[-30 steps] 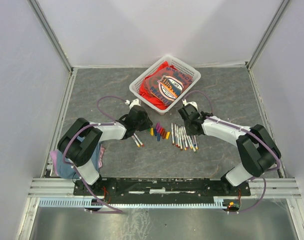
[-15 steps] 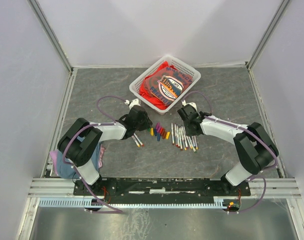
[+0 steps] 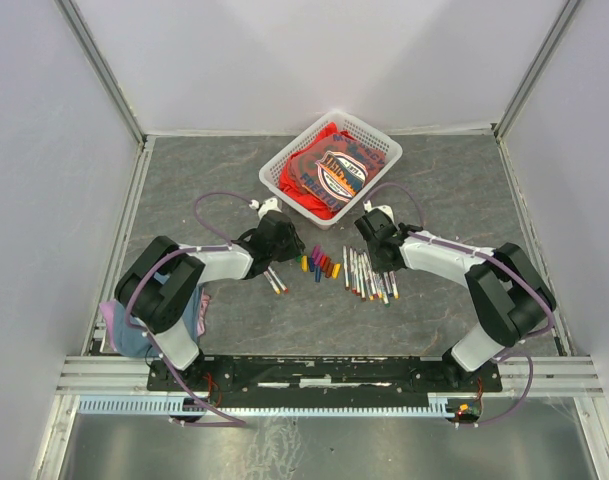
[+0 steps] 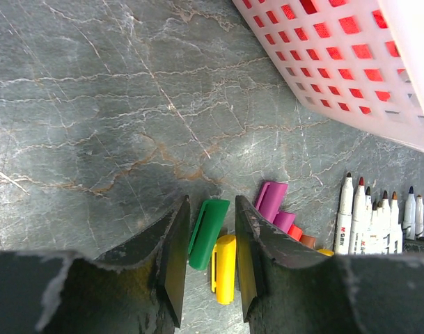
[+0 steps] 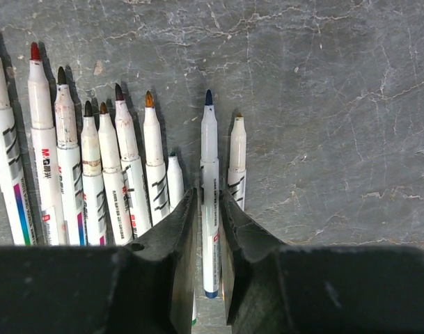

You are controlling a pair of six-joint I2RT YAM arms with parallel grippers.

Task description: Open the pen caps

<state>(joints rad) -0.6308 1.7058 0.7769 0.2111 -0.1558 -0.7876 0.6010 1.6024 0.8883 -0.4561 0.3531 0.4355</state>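
The pen caps (image 3: pixel 322 265) lie in a short row mid-table, between my two grippers. My left gripper (image 3: pixel 284 246) is low over their left end. In the left wrist view its jaws (image 4: pixel 212 203) stand open around a green cap (image 4: pixel 207 233) and a yellow cap (image 4: pixel 224 268), both lying on the table; purple caps (image 4: pixel 271 200) lie just right of them. My right gripper (image 3: pixel 380 250) is over the row of uncapped white pens (image 3: pixel 369 275). In its wrist view the open jaws (image 5: pixel 208 192) straddle a blue-tipped pen (image 5: pixel 209 160) lying flat, with a thin gap on each side.
A white basket (image 3: pixel 366 130) holding red cloth stands behind the pens. Two more pens (image 3: pixel 275 281) lie under the left arm. A blue and pink cloth (image 3: pixel 124 325) is bunched at the left arm's base. Other uncapped pens (image 5: pixel 93 174) lie left of the right jaws.
My right gripper's jaws have opened, and it has come down slightly over the pens. The left gripper has stayed where it was.
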